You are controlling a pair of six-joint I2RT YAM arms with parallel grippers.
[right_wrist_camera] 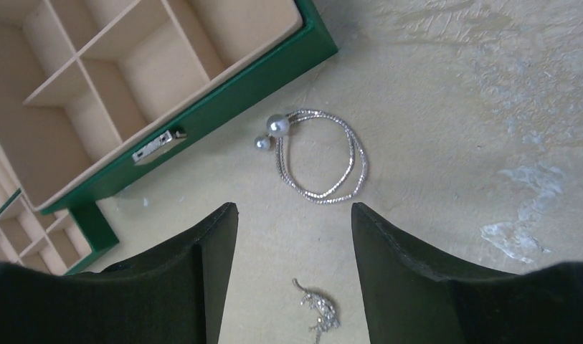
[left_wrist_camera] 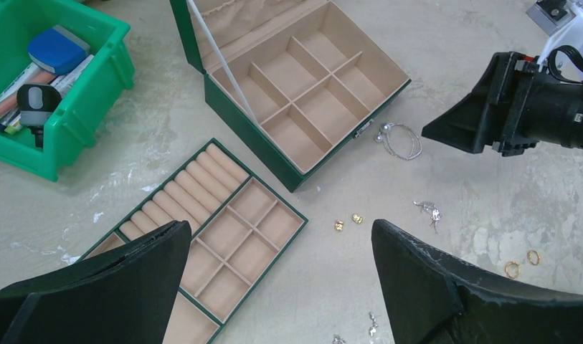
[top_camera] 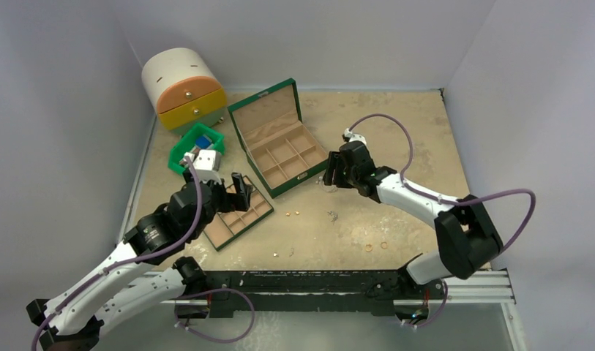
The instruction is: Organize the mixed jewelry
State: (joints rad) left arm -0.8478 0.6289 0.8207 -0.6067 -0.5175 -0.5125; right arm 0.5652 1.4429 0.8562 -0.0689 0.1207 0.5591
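Two tools are open and hold nothing. Left tool (left_wrist_camera: 281, 228) hangs over the tray (left_wrist_camera: 227, 233). Right of the tray, gold studs (left_wrist_camera: 357, 218) lie on the worktop (left_wrist_camera: 432, 43). Right tool (right_wrist_camera: 294, 209) hangs above a silver hoop (right_wrist_camera: 324, 161) just beside the box (right_wrist_camera: 238, 93) front; a charm (right_wrist_camera: 320, 308) lies near, gold rings (left_wrist_camera: 513, 269) farther right.

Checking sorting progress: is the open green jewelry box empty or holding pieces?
Empty. In the left wrist view every visible compartment of the jewelry box shows only bare beige lining; the silver bracelet lies outside it.
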